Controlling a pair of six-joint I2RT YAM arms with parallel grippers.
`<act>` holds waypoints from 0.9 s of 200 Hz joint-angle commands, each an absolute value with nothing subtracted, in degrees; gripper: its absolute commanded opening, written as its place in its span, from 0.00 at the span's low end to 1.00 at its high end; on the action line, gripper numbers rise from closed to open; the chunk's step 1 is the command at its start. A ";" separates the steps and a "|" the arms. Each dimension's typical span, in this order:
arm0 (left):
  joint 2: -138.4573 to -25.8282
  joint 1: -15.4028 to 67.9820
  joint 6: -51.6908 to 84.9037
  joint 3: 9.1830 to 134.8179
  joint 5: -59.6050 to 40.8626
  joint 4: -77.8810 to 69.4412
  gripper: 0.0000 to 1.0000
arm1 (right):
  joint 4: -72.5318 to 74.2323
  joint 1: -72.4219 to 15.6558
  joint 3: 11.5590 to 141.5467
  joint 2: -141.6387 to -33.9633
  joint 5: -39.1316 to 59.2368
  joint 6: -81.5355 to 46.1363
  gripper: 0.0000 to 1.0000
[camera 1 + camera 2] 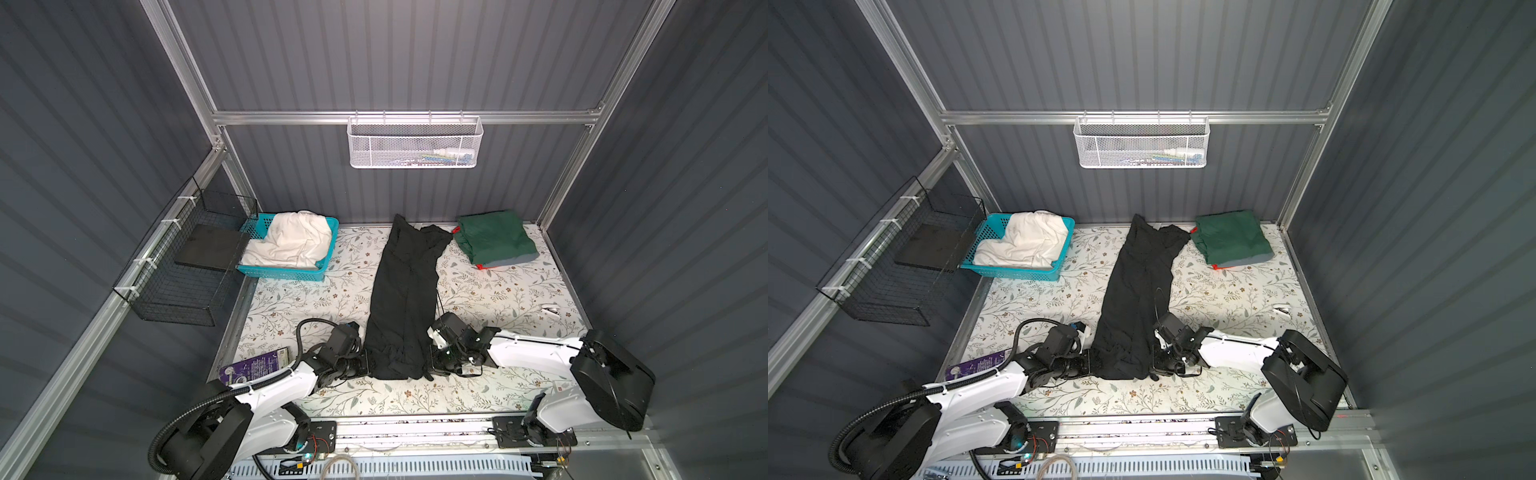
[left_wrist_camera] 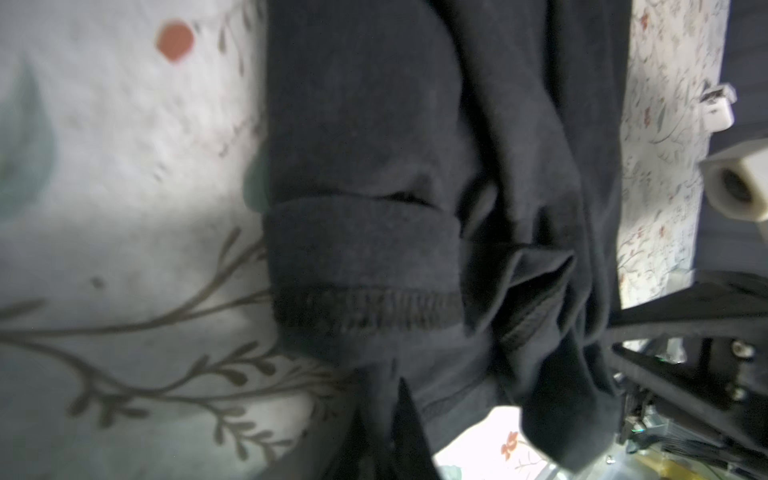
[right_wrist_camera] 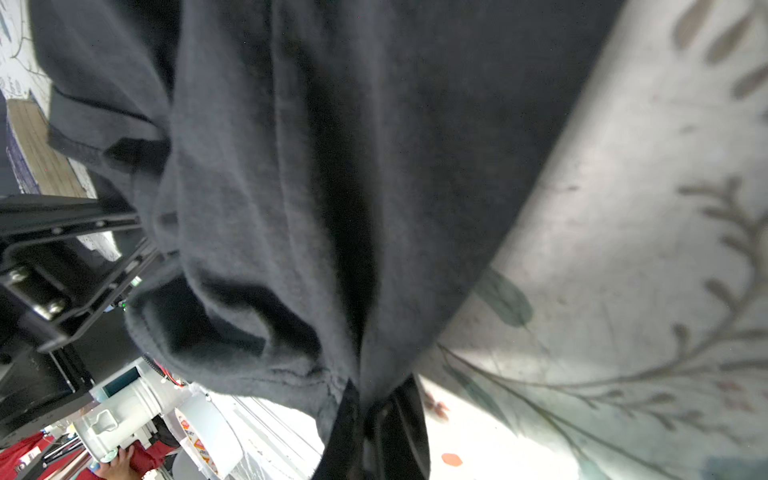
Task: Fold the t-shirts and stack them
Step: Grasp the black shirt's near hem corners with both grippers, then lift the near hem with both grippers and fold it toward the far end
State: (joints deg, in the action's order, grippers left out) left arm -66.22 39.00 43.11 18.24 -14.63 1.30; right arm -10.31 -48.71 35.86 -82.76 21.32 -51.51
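A black t-shirt (image 1: 405,291) (image 1: 1138,299) lies as a long narrow strip down the middle of the table in both top views. My left gripper (image 1: 371,366) (image 1: 1095,365) is shut on its near left corner; in the left wrist view the gripper (image 2: 386,419) pinches black cloth (image 2: 415,249). My right gripper (image 1: 429,368) (image 1: 1153,368) is shut on the near right corner, and in the right wrist view it (image 3: 376,411) clamps a bunched fold (image 3: 332,187). A folded dark green shirt (image 1: 494,239) tops a stack at the back right, with grey (image 1: 511,261) and red (image 1: 480,267) edges below. A cream-white shirt (image 1: 291,243) lies crumpled.
The white shirt fills a turquoise basket (image 1: 286,275) at the back left. A black wire basket (image 1: 183,266) hangs on the left wall and a white mesh basket (image 1: 415,143) on the back wall. A purple booklet (image 1: 257,365) lies near left, a small white clip (image 1: 549,309) at right.
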 commanded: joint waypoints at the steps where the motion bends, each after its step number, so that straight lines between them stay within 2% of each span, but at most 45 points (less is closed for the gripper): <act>1: -64.49 39.67 41.71 19.33 -14.45 9.71 0.00 | -9.58 -48.95 34.78 -80.67 21.49 -51.79 0.03; 55: -57.29 40.83 40.72 22.49 -13.49 17.13 0.00 | -13.87 -51.97 34.12 -73.78 19.87 -52.05 0.00; 85: -54.68 46.87 42.49 24.49 -10.07 19.60 0.00 | -15.10 -54.82 32.27 -67.98 16.09 -53.76 0.00; 106: -54.42 47.29 43.19 26.73 -9.31 20.72 0.00 | -15.21 -54.93 30.54 -64.67 14.84 -55.15 0.00; 144: -60.79 47.34 43.21 33.10 -7.31 22.07 0.00 | -18.31 -54.55 33.93 -61.79 12.98 -54.73 0.00; 180: -70.85 46.90 40.31 42.30 -6.10 25.26 0.00 | -19.97 -48.87 38.05 -62.43 15.36 -54.62 0.00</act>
